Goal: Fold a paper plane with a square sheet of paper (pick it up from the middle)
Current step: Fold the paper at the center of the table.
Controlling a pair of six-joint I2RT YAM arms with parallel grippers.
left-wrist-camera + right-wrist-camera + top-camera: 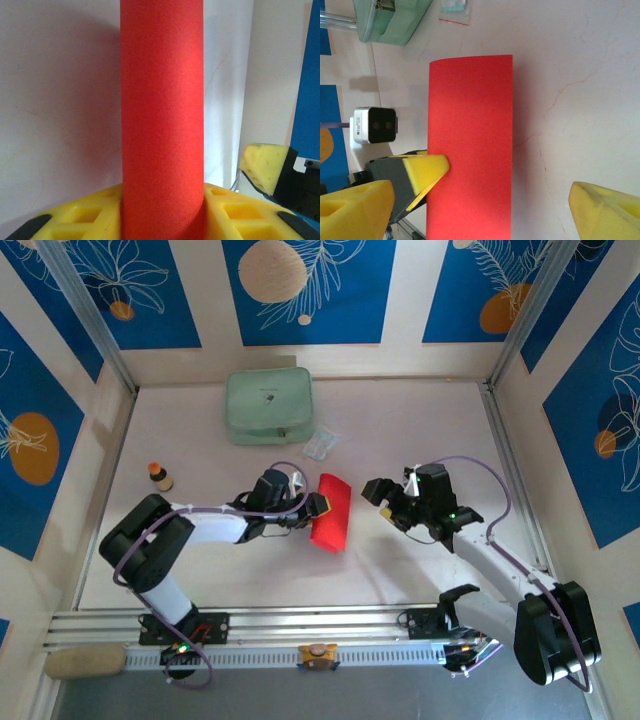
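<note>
The square sheet of paper (332, 512) is bright red and bowed into a long arch at mid table. My left gripper (315, 505) comes at it from the left and is shut on it. In the left wrist view the sheet of paper (162, 100) rises between the yellow fingers (85, 215) of the left gripper (162, 212), touching both. My right gripper (385, 502) hangs open just right of the sheet, apart from it. In the right wrist view the sheet of paper (470, 125) lies ahead of the wide-spread right gripper (480, 215), with a left-gripper pad (427, 170) on its left edge.
A pale green pouch (268, 406) lies at the back, with a small clear packet (320, 443) just right of it. A small orange-capped bottle (160, 476) stands at the left. Metal rails (300, 625) run along the near edge.
</note>
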